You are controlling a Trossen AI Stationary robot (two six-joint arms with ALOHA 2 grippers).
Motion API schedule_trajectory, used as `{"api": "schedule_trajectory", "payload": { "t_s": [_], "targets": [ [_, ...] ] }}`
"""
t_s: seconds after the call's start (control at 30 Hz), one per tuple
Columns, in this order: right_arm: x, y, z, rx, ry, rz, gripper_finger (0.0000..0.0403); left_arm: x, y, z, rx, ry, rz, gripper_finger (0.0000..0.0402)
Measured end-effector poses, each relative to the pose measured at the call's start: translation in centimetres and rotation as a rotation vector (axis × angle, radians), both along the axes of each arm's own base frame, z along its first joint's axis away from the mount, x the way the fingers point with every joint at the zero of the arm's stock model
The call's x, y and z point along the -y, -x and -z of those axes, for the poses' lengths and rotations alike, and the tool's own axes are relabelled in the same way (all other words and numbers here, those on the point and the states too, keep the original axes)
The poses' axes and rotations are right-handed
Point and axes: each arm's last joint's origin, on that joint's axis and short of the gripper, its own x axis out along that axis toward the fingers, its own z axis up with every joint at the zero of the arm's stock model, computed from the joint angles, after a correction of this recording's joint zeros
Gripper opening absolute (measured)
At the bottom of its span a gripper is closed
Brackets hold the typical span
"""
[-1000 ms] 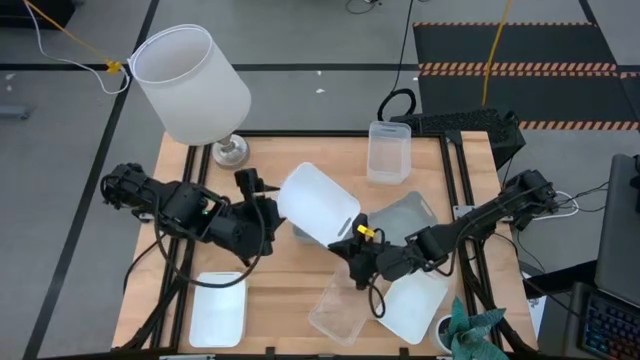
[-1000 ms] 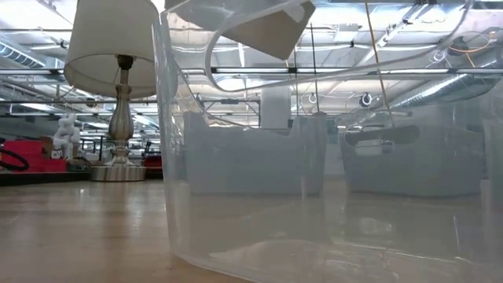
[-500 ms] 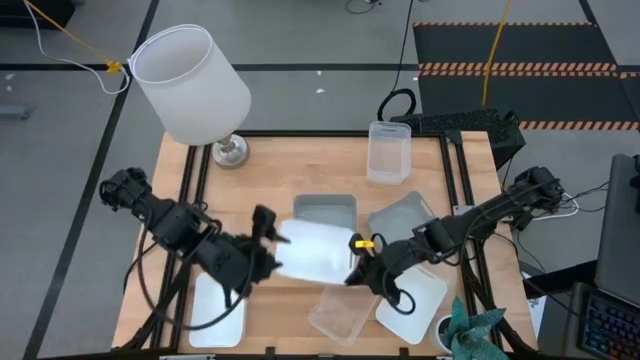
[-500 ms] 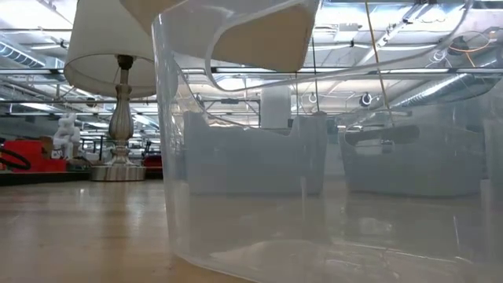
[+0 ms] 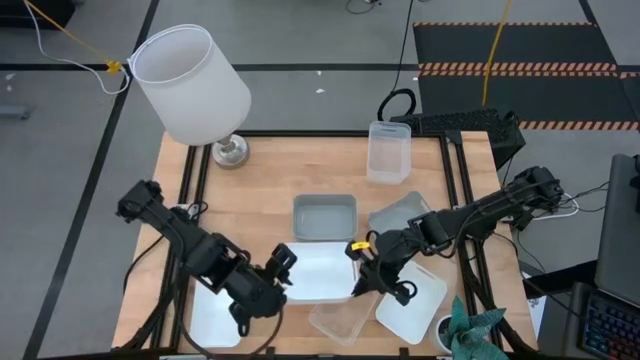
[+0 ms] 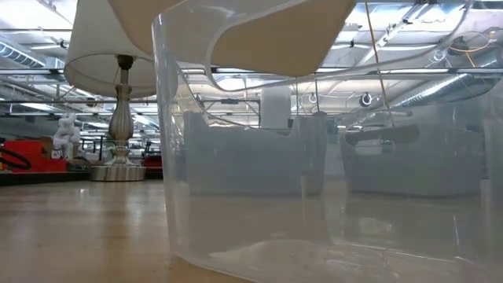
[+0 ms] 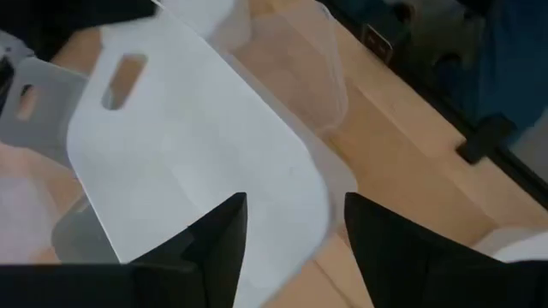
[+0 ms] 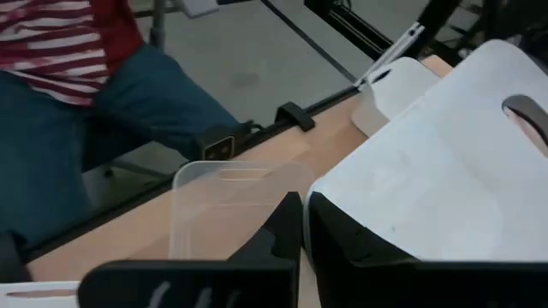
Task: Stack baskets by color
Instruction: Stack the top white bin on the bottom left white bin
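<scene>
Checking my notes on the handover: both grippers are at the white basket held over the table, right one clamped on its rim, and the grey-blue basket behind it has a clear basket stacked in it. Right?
One slip: the grey-blue basket is empty in the high view; nothing is stacked in it. The rest holds: the right gripper is clamped on the rim of the white basket, with the left gripper at its other end.

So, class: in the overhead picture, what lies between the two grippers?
In the high view, a white basket spans the stretch between the left gripper and the right gripper, each at one end of it.
</scene>
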Motion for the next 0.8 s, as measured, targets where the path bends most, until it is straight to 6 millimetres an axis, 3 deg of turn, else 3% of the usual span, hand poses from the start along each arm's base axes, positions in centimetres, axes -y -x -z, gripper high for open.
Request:
{"api": "schedule_trajectory", "payload": {
  "t_s": [0.57,0.8],
  "targets": [
    [0.1,0.2,1.1,0.002,0.025,-0.039,0.0004,0.4,-0.3,0.9,-0.059,-0.018,0.068,0.0139],
    [0.1,0.2,1.1,0.007,0.015,-0.068,0.0004,0.8,-0.9,0.2,0.043,0.046,0.071,0.0122]
  ]
}}
